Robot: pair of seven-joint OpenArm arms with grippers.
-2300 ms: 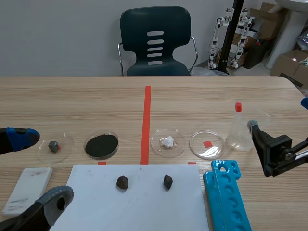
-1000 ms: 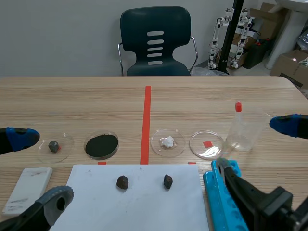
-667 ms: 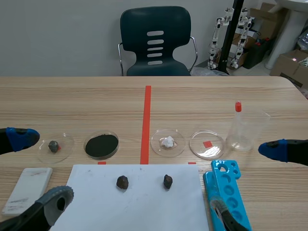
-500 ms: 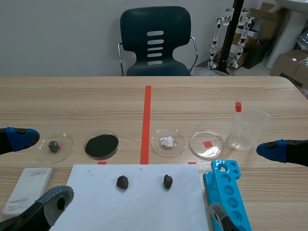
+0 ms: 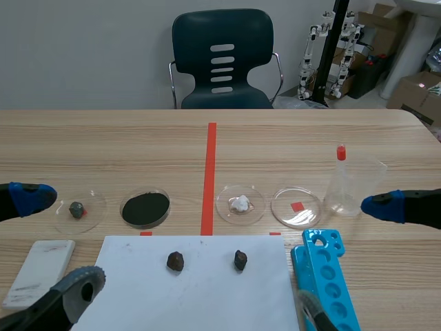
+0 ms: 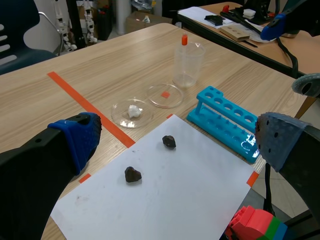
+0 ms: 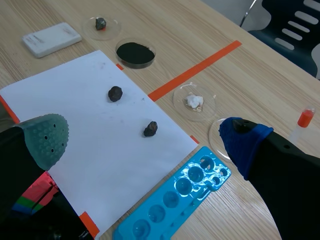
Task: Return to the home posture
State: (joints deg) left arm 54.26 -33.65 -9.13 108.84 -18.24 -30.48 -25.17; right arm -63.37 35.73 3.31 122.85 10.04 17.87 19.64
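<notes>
Wooden table. White paper sheet bottom centre, two dark lumps on it. Blue test-tube rack lower right. Left gripper low at left edge: fingers spread wide, empty, white block near. Right gripper low at right edge: spread wide, empty, above rack.

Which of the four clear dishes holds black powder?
The second dish from the left, beside the orange-red tape line. The other three hold a grey stone, a white lump, and nothing.
</notes>
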